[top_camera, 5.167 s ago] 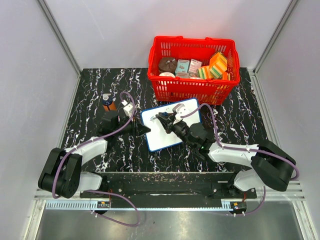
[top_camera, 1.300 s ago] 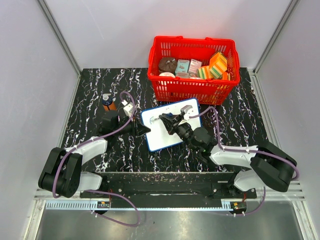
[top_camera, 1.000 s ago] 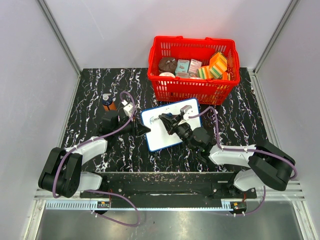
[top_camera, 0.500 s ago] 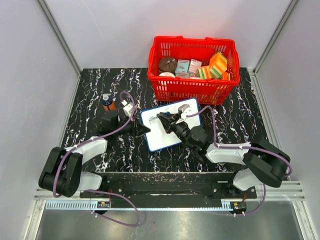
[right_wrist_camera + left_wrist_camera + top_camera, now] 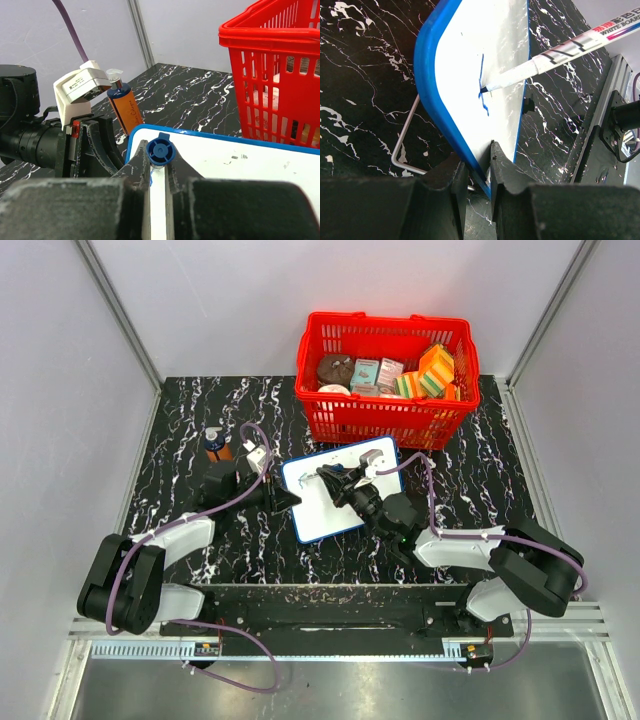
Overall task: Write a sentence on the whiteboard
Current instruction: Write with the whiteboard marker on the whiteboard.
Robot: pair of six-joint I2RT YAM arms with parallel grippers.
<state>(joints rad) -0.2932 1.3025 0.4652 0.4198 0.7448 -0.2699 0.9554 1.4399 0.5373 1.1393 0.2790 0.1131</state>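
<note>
The right pincer [image 5: 159, 172] was clamped on the marker [image 5: 160, 151], its tip touching the whiteboard [image 5: 322, 517], which sat on the worktop [image 5: 185, 415] near the red basket [image 5: 380, 425], its edge pinched by the left pincer [image 5: 477, 167]. Light, even pressure seemed best.

Middle of the table [image 5: 180, 410] is blocked, flanks are open.
The whiteboard [image 5: 322, 512] fills the centre. The left claw [image 5: 285, 498] is clamped on its left edge, and the right claw [image 5: 335, 482] grips the marker [image 5: 560, 52] with the tip on the board, so there's no way in from above. The red basket [image 5: 385, 380] walls the back right, close behind the board's far edge. The orange bottle [image 5: 215, 445] stands just behind the left wrist. Open lanes: the back-left corner, the right strip beside the board, and the near strip between the arms.
</note>
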